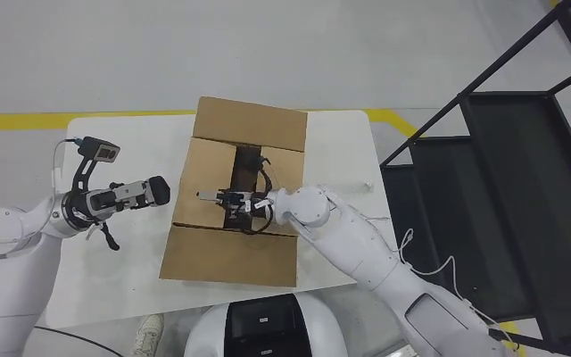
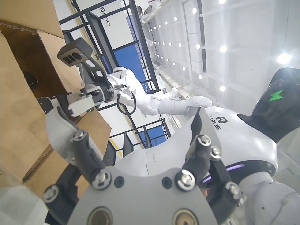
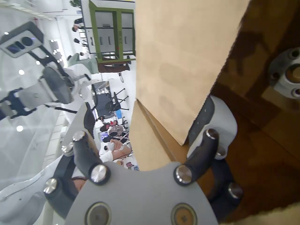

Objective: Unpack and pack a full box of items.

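Observation:
A brown cardboard box (image 1: 214, 174) sits in the middle of the white table (image 1: 116, 268), its end flaps spread out and its two inner flaps nearly flat. A dark gap (image 1: 246, 165) runs between the inner flaps; what lies inside is hard to make out. My right gripper (image 1: 225, 198) hangs over that gap, open. In the right wrist view, the right gripper (image 3: 150, 111) straddles the edge of one inner flap (image 3: 175, 59), one finger under it and one outside. My left gripper (image 1: 161, 190) is open and holds nothing, left of the box and pointing at it.
A black metal shelf rack stands close to the table's right side. A small white object (image 1: 368, 186) lies near the table's right edge. Bare tabletop lies left of the box below the left arm. A yellow line (image 1: 89, 117) marks the floor behind.

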Available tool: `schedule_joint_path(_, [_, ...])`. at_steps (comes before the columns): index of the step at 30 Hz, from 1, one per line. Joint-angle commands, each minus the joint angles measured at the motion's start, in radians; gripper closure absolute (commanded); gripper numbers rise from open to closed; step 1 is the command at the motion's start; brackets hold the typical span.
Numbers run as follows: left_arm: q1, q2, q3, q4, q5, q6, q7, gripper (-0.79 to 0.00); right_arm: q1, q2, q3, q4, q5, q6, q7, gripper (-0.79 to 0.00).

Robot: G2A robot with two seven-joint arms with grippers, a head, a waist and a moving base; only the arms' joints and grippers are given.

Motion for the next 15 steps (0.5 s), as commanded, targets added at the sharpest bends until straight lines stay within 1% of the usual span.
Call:
schedule_joint_path(1, [0.002,-0.001,-0.001,-0.002,-0.010,-0.001,-0.004,-0.785,-0.018,0.006,0.033,-0.019,0.051,-0.052,0.029,-0.785])
schedule_joint_path(4, [0.000,-0.002,-0.001,-0.009,-0.021,-0.008,-0.017,-0.785,-0.046,0.015,0.072,-0.050,0.124,-0.131,0.096,-0.785])
schedule_joint_path(7, [-0.002,-0.004,0.001,-0.019,-0.048,-0.019,-0.039,-0.785,-0.048,0.015,0.076,-0.055,0.148,-0.170,0.126,-0.785])
schedule_joint_path(10, [-0.004,-0.005,-0.011,-0.028,-0.082,-0.027,-0.053,-0.785,-0.033,0.003,0.040,-0.050,0.169,-0.197,0.128,-0.785])
schedule_joint_path(15, [0.003,-0.001,-0.063,-0.044,-0.125,-0.006,-0.074,-0.785,0.013,-0.028,-0.030,0.006,0.211,-0.275,0.102,-0.785])
